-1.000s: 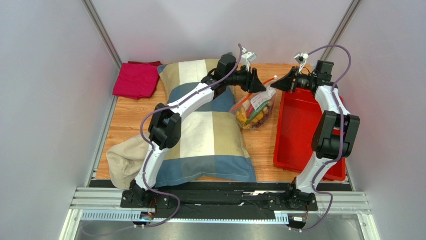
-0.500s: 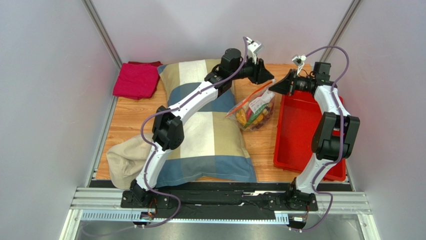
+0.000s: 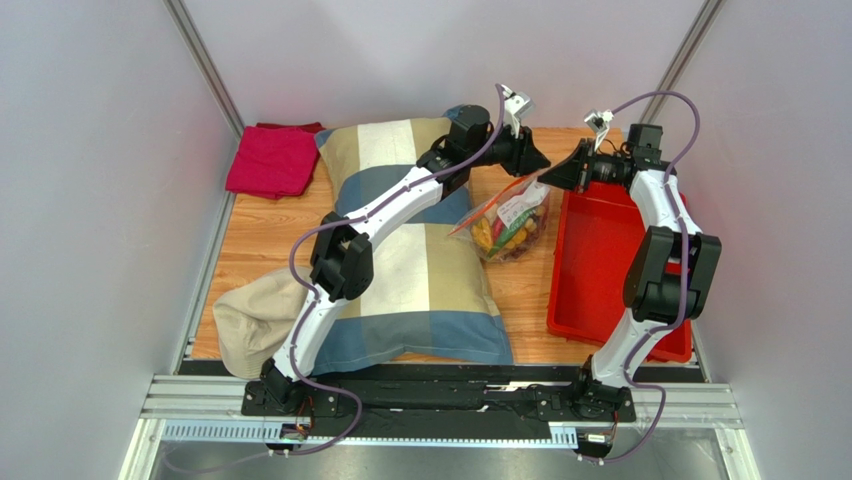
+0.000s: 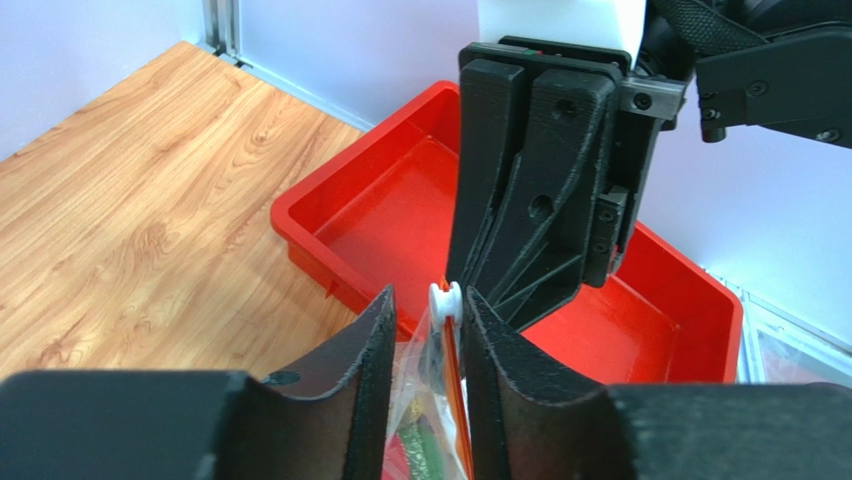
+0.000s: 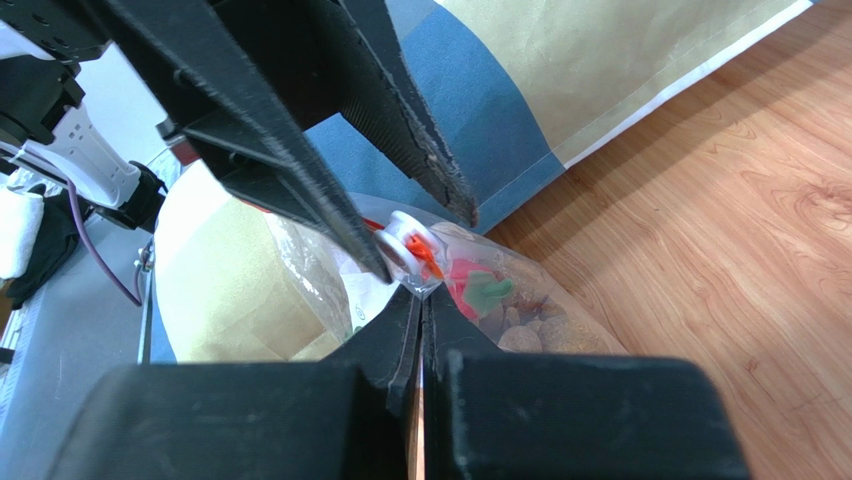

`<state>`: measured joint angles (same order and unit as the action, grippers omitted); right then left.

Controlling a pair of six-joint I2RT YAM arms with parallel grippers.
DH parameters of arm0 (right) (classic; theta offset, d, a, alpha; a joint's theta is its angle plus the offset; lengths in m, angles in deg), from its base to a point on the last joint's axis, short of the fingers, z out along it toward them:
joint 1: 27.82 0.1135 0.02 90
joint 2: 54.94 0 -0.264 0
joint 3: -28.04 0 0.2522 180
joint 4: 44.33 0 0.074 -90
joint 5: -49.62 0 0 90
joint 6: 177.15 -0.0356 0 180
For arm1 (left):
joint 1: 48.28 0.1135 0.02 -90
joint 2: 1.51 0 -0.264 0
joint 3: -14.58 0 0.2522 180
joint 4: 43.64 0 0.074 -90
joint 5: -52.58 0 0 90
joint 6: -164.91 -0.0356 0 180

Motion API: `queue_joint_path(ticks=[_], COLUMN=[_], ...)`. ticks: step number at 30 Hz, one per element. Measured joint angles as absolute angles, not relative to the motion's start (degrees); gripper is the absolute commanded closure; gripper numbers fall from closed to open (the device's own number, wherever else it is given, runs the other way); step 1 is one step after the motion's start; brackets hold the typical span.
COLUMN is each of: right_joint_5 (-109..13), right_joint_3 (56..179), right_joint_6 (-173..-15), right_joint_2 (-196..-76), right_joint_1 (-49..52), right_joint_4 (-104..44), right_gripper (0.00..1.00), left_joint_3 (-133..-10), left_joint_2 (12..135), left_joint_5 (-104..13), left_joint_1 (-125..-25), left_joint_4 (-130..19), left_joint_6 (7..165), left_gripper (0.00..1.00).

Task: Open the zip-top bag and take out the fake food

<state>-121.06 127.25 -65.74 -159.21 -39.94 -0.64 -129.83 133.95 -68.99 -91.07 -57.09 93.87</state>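
Wooden table (image 3: 260,230) — left pincer (image 4: 430,293) parted, right pincer (image 5: 421,302) clamping zip-top bag (image 3: 503,228) — label (image 3: 520,205) unreadable.

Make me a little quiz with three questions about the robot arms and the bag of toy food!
1. True or false: the zip-top bag lies inside the red tray.
2. Which gripper is pinched shut on the bag's top edge? A. left B. right C. neither
3. Fill in: the small white thing between the fingers of the left gripper is the zip ____.
Key:
1. False; it is between the pillow and the tray.
2. B, the right gripper.
3. slider.
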Motion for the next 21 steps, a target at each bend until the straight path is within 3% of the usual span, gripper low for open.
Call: queue_joint_path(ticks=[2, 3, 8, 15, 16, 17, 18, 21], right_joint_5=[-121.08, -121.06, -121.06, -119.97, -119.84, -119.75, -119.69, -119.58], right_joint_3=[127.25, 127.25, 127.25, 127.25, 127.25, 127.25, 127.25, 127.25], right_joint_6=[-65.39, -65.13, -64.56, -64.82, -64.82, -64.82, -64.84, -64.84], right_joint_2=[-159.06, -158.88, -158.51, -158.03, -157.88, -157.77, -157.66, -157.51], right_joint_1=[-39.94, -39.94, -39.92, -39.90, -39.90, -39.88, -39.85, -39.83], right_joint_4=[-0.09, 0.15, 0.52, 1.48, 1.57, 1.72, 1.85, 2.18], right_gripper=[1.00, 1.00, 1.00, 1.00, 1.00, 1.00, 1.00, 1.00], left_joint_3=[-129.83, -129.83, -129.83, -129.50, -129.13, -128.76, -128.45, -128.21], left_joint_2=[134.04, 134.04, 134.06, 134.06, 134.06, 134.06, 134.06, 134.06], left_joint_5=[-68.99, -69.04, -69.47, -70.33, -70.37, -70.39, -70.41, -70.74], left_joint_1=[-91.07, -91.07, -91.07, -91.17, -91.17, -91.17, -91.17, -91.15], left_joint_4=[-57.09, -57.07, -56.24, -55.34, -54.88, -54.64, -54.53, -54.62], left_joint_6=[93.87, 93.92, 94.31, 94.64, 94.75, 94.86, 94.96, 95.42], left_gripper=[0.71, 0.79, 1.00, 1.00, 0.97, 0.81, 0.74, 0.68])
